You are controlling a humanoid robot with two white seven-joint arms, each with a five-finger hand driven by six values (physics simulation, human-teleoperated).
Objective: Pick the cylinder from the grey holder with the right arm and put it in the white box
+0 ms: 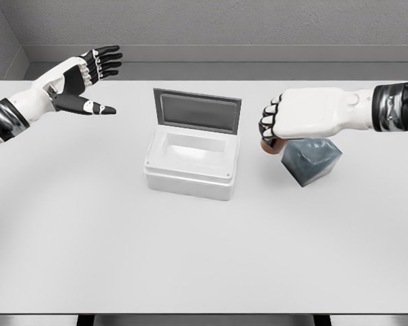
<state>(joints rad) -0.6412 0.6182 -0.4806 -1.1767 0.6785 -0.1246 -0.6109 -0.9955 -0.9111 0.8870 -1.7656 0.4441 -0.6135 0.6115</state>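
My right hand (272,132) comes in from the right edge and its fingers are curled around a small orange-brown cylinder (266,145), of which only the lower end shows under the fist. The hand sits just above and left of the dark grey holder (313,163), which rests on the table right of the box. The white box (190,163) stands at the table's centre with its grey lid (197,111) raised at the back, its inside empty. My left hand (88,81) hovers open at the upper left, far from the box.
The white table (190,258) stretches wide in front of the box. Its front edge runs along the bottom of the view. A grey wall stands behind the table's far edge.
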